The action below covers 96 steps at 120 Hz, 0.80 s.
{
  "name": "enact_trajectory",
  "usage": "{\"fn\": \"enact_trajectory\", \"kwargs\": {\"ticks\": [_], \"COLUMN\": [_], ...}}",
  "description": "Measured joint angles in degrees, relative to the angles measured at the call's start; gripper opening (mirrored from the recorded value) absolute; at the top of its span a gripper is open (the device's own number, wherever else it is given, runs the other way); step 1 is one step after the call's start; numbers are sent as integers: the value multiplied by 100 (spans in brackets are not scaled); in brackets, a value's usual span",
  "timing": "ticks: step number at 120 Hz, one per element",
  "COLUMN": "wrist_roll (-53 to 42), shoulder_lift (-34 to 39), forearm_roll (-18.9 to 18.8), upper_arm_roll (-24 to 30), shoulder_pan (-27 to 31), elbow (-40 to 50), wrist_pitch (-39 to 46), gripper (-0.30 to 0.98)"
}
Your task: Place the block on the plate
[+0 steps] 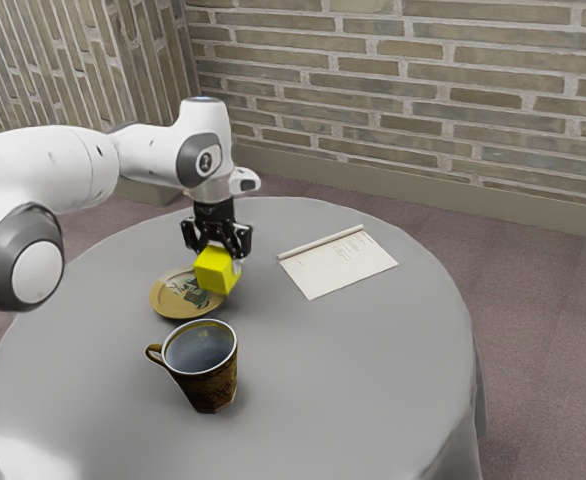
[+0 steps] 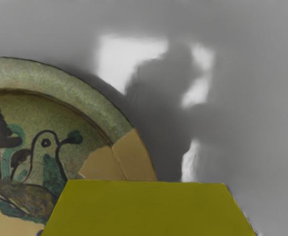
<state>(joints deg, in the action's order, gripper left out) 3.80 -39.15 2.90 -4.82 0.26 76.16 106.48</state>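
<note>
My gripper (image 1: 218, 252) is shut on the yellow block (image 1: 215, 271), which hangs tilted in the exterior view, over the side of the plate (image 1: 169, 302) toward that view's right. A fingertip shows beside the block; the other is hidden. In the wrist view the block (image 2: 149, 209) looms large at the lower edge, overlapping part of the rim of the painted plate (image 2: 97, 105) and the bare table. The height of the block over the plate is hard to tell.
A patterned mug (image 1: 211, 385) with a handle stands close to the plate, nearer the exterior camera. Toward the exterior view's right lies a notepad (image 1: 338, 264) on the round grey table (image 1: 373, 370).
</note>
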Motion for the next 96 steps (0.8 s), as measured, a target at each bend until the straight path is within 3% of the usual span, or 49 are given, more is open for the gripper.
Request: {"fn": "enact_trajectory", "kwargs": {"ticks": [85,96], "wrist_roll": [-16,-19], "shoulder_lift": [-434,-440], "forearm_roll": [-3,0], "upper_arm_roll": [26,26], "shoulder_pan": [612,622], "elbow": [-107,-108], "wrist_pitch": [184,206], "gripper": [38,43]}}
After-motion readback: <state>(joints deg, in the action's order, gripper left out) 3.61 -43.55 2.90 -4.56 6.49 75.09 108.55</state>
